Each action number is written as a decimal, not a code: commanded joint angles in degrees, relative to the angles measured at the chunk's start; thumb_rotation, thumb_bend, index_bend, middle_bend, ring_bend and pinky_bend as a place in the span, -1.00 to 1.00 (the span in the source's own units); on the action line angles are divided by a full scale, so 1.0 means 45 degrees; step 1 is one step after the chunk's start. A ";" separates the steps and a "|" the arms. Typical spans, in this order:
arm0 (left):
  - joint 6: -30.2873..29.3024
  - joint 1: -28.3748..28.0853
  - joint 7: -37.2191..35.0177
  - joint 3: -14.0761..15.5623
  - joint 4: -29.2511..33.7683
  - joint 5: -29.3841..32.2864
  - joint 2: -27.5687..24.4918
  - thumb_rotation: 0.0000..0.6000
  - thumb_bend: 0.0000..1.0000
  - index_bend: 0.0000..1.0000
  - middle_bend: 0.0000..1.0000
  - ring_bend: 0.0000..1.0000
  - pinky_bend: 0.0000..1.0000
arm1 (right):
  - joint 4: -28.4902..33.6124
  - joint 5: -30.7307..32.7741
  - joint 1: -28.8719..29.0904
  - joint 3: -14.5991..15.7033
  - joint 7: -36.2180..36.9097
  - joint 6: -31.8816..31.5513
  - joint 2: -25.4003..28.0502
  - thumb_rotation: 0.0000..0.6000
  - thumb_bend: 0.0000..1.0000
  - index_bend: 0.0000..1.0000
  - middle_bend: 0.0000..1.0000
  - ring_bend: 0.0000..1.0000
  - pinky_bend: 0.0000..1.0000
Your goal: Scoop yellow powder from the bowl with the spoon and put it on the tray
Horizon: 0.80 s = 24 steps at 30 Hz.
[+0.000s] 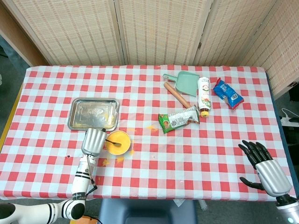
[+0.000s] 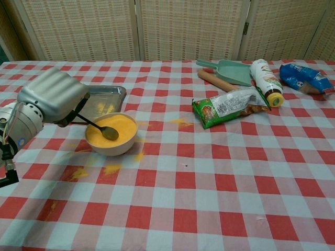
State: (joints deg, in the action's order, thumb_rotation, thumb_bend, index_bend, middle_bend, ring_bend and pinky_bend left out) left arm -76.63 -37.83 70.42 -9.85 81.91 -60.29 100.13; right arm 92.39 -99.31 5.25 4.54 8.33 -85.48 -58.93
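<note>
Chest view: left hand (image 2: 52, 97) gripping spoon (image 2: 104, 129), bowl end in powder (image 2: 121, 129) in bowl (image 2: 112, 148). Tray (image 2: 116, 94) lightly dusted. Right hand (image 1: 264, 167) splayed, empty.

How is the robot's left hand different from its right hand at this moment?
The left hand holds the spoon over the bowl of yellow powder; the right hand holds nothing. The left hand's fingers are closed, the right hand's are spread. The left hand is beside the tray; the right hand is at the table's other end.

Bright, even light; soft shadows, seemingly sharp.
</note>
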 commanded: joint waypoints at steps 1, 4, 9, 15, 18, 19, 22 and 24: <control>0.0077 -0.0122 -0.0309 -0.0190 -0.0255 0.0051 0.0099 1.00 0.57 0.85 1.00 1.00 1.00 | 0.0007 0.0046 0.0014 -0.0018 -0.0025 0.0047 -0.0012 1.00 -0.83 -1.00 -1.00 -1.00 -1.00; -0.0010 -0.0121 -0.0577 -0.0288 -0.0076 0.0009 0.0015 1.00 0.57 0.85 1.00 1.00 1.00 | 0.0021 0.0086 0.0027 -0.0029 -0.0053 0.0095 -0.0018 1.00 -0.83 -1.00 -1.00 -1.00 -1.00; -0.0287 -0.0109 -0.0758 -0.0411 0.0497 -0.0140 -0.0243 1.00 0.57 0.85 1.00 1.00 1.00 | 0.0046 0.0036 0.0023 -0.0008 -0.0062 0.0085 -0.0008 1.00 -0.83 -1.00 -1.00 -1.00 -1.00; -0.0189 -0.0264 -0.0911 -0.0657 0.0607 0.0077 -0.0306 1.00 0.57 0.85 1.00 1.00 1.00 | 0.0046 0.0052 0.0004 -0.0032 -0.0033 0.0029 0.0011 1.00 -0.83 -1.00 -1.00 -1.00 -1.00; -0.0026 -0.0424 -0.0976 -0.0800 0.0368 0.0265 -0.0194 1.00 0.57 0.85 1.00 1.00 1.00 | 0.0032 0.0118 0.0014 -0.0051 -0.0050 0.0082 0.0002 1.00 -0.83 -1.00 -1.00 -1.00 -1.00; 0.0053 -0.0495 -0.1012 -0.0826 0.0199 0.0302 -0.0145 1.00 0.57 0.85 1.00 1.00 1.00 | 0.0031 0.0159 0.0023 -0.0066 -0.0056 0.0110 -0.0004 1.00 -0.83 -1.00 -1.00 -1.00 -1.00; 0.0275 -0.0617 -0.1147 -0.0779 -0.0329 0.0376 0.0006 1.00 0.57 0.85 1.00 1.00 1.00 | 0.0029 0.0243 0.0029 -0.0100 -0.0080 0.0149 -0.0014 1.00 -0.83 -1.00 -1.00 -1.00 -1.00; 0.0434 -0.0650 -0.1330 -0.0701 -0.0654 0.0385 0.0089 1.00 0.57 0.85 1.00 1.00 1.00 | 0.0035 0.0272 0.0028 -0.0110 -0.0098 0.0161 -0.0018 1.00 -0.83 -1.00 -1.00 -1.00 -1.00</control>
State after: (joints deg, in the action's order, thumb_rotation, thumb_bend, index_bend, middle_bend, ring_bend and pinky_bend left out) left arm -75.37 -40.45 65.12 -13.25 80.05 -58.72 100.07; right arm 92.55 -98.09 5.38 4.05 7.89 -84.75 -59.00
